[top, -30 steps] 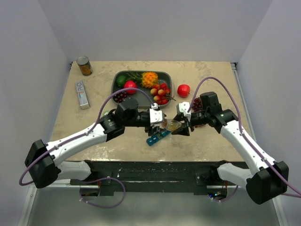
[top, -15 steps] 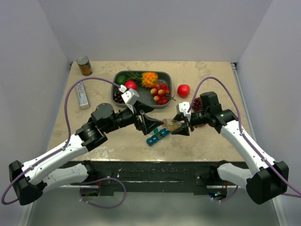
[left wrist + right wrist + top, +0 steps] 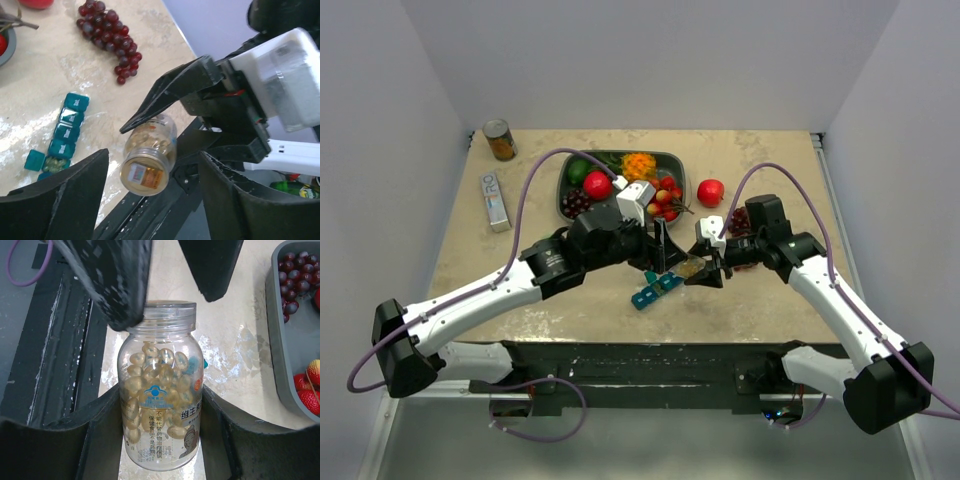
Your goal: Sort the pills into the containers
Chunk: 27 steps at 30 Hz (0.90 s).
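Observation:
My right gripper (image 3: 160,410) is shut on a clear pill bottle (image 3: 160,400) full of yellow softgels and holds it above the table; in the top view the bottle (image 3: 692,266) sits in the right gripper (image 3: 705,270). My left gripper (image 3: 152,162) is open, its fingers (image 3: 112,285) either side of the bottle's clear cap (image 3: 162,315). The cap end (image 3: 146,177) faces the left wrist camera. The teal pill-organiser strip (image 3: 64,131) lies on the table below; one compartment near the middle is open with yellow pills in it. It also shows in the top view (image 3: 655,290).
A dark grey fruit tray (image 3: 673,160) stands behind the grippers, a red fruit (image 3: 710,191) and dark grapes (image 3: 112,42) to its right. A can (image 3: 499,140) and a white box (image 3: 495,200) lie at the far left. The table's front edge is just below the organiser.
My left wrist has turned and moved up, bringing its open fingers to the bottle's cap. The right gripper has held the bottle almost still.

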{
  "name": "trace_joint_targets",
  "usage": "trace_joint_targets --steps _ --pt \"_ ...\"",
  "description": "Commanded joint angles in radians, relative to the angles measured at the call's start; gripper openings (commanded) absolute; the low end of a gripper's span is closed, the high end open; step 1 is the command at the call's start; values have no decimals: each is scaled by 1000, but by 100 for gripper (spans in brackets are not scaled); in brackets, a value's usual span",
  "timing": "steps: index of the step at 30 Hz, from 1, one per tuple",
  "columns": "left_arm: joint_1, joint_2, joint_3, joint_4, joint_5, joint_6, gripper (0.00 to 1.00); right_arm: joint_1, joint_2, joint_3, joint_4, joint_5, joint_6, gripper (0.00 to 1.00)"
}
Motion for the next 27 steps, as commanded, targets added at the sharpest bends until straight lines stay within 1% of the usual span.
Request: trace_joint_targets --steps 1,4,7,8,10,11,13,14,15,16,17,18,19,20,21,22,24,25,27 --pt "-4 18 42 -45 -24 -8 73 1 -13 11 29 -35 11 0" --pt "-9 33 45 -65 -21 6 70 1 -10 11 29 -35 11 0" --pt "-9 39 44 -64 -1 12 60 1 -10 11 29 -34 11 0" --pt "-9 41 42 -56 14 15 53 1 -10 11 29 -34 11 0" --pt "-9 41 42 -53 29 29 44 2 -8 11 29 -34 11 0" --pt "-9 41 42 -44 49 37 33 2 -10 10 27 -34 11 0" --pt "-9 33 27 -12 84 87 21 1 -8 10 27 -34 11 0" --pt "-9 26 16 8 147 115 13 2 -10 10 29 -35 11 0" --pt "-6 7 1 36 191 153 10 1 -8 11 29 -35 11 0" --pt "-1 -2 -40 103 250 252 7 2 -8 11 29 -35 11 0" --pt "10 -14 -61 134 367 302 4 2 -10 11 29 -35 11 0" --pt "14 -34 -80 158 420 354 3 1 -11 11 29 -37 11 0" --pt "16 -43 -111 186 463 482 1 2 -10 11 29 -38 11 0" --pt "17 -50 -120 185 521 548 1 1 -10 10 29 -38 11 0" --pt "17 -60 -128 186 549 616 1 1 -10 10 29 -40 11 0" --pt "17 -67 -139 177 569 767 0 1 -11 10 29 -40 11 0" --pt "17 -77 -150 172 580 884 0 1 -8 10 29 -38 9 0" --pt "19 -80 -154 159 589 1035 0 1 -10 10 29 -38 11 0" --pt "19 -74 -162 157 575 1145 0 1 -10 10 29 -38 9 0"
